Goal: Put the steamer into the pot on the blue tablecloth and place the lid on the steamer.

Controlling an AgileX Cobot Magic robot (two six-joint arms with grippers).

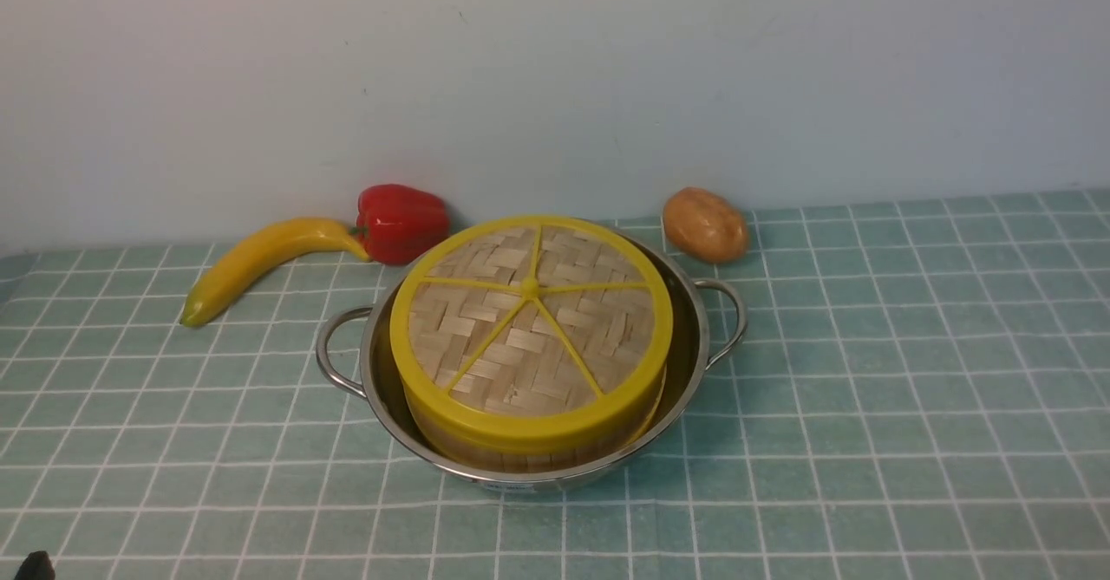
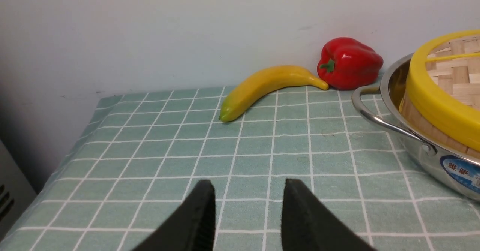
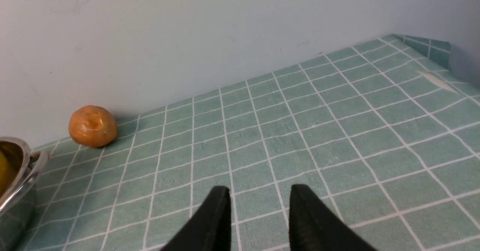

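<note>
I saw the woven bamboo lid with yellow spokes (image 1: 530, 324) seated on the slatted bamboo steamer (image 1: 520, 452) inside the shiny steel pot (image 1: 694, 337), at two o'clock from my left gripper (image 2: 248, 206). Both grippers, right gripper (image 3: 259, 209) too, spread, empty.

The blue tablecloth (image 1: 867, 372) is spread flat against the wall. On it the pot (image 1: 689, 346) is set centrally; a banana (image 1: 260, 259), red pepper (image 1: 401, 220) and potato (image 1: 704, 224) are laid behind it.
</note>
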